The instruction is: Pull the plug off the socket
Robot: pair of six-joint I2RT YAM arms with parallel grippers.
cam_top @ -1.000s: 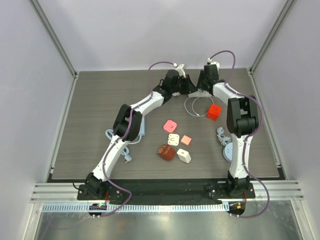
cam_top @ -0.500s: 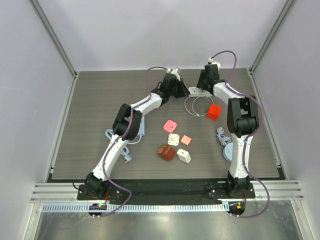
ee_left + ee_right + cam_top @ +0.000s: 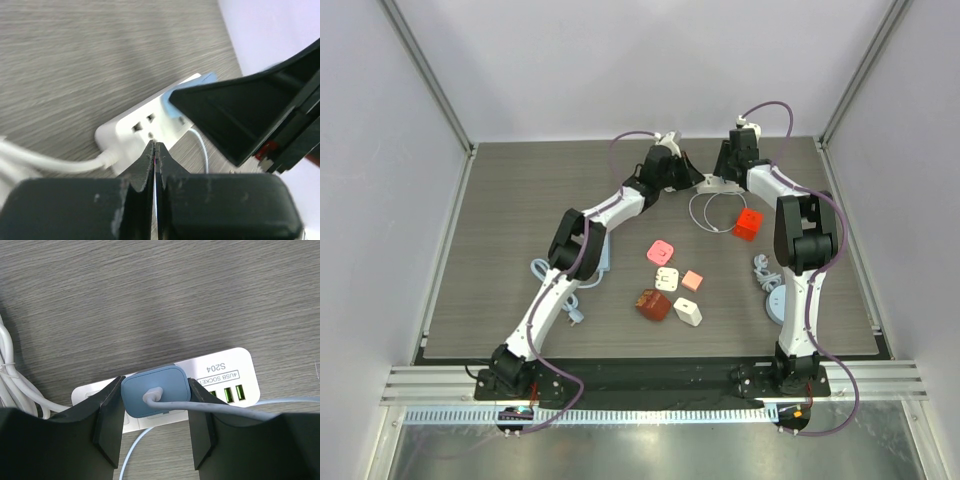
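Observation:
A white power strip (image 3: 227, 371) lies at the far middle of the table (image 3: 500, 220); it also shows in the top view (image 3: 717, 186) and the left wrist view (image 3: 131, 131). A blue plug (image 3: 156, 396) with a pale blue cable sits in it. My right gripper (image 3: 155, 386) is shut on the blue plug, one finger on each side. My left gripper (image 3: 155, 146) is shut and empty, its tips resting on the strip's left end beside the sockets. The plug's blue edge (image 3: 176, 95) shows there under the right gripper's black fingers (image 3: 240, 117).
The plug's pale blue cable (image 3: 705, 212) loops in front of the strip. A red cube (image 3: 748, 224), a pink adapter (image 3: 662, 251), white adapters (image 3: 688, 311) and a dark red block (image 3: 653, 304) lie mid-table. Coiled cables lie at the left (image 3: 545, 270) and right (image 3: 770, 275).
My left gripper has moved right and down onto the strip's left end. The right gripper stays on the plug.

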